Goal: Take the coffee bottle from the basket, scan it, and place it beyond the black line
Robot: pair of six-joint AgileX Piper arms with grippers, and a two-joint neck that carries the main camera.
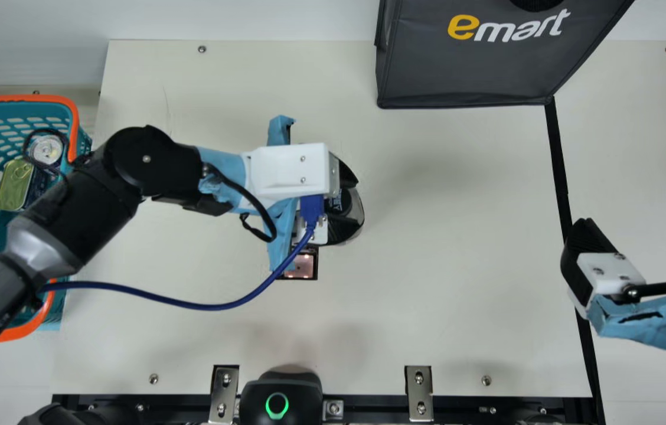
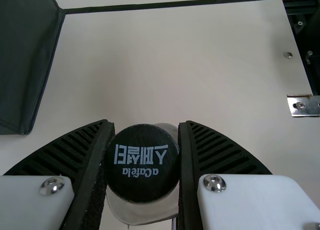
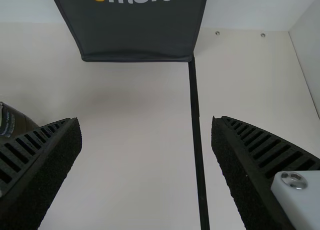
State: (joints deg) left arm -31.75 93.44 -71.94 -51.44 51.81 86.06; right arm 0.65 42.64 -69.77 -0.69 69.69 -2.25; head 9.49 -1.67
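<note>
The coffee bottle (image 2: 142,162) is gripped at its black cap by the left claw (image 1: 347,202), mid-counter (image 1: 427,236), short of the black line (image 1: 559,171) at 3 o'clock. The right claw (image 1: 644,232) hangs open, also toward 3 o'clock. Around the bottle: a lit square (image 1: 302,265) at 7 o'clock, the basket (image 1: 75,118) holding a can (image 1: 13,184) at 9, a dark bag (image 1: 469,74) at 1.

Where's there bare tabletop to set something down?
Main view: widest patch lies between the bottle in the left gripper and the black line, below the bag. Another: right of the line, above the right gripper. Crowded: the left, with basket and left arm.
</note>
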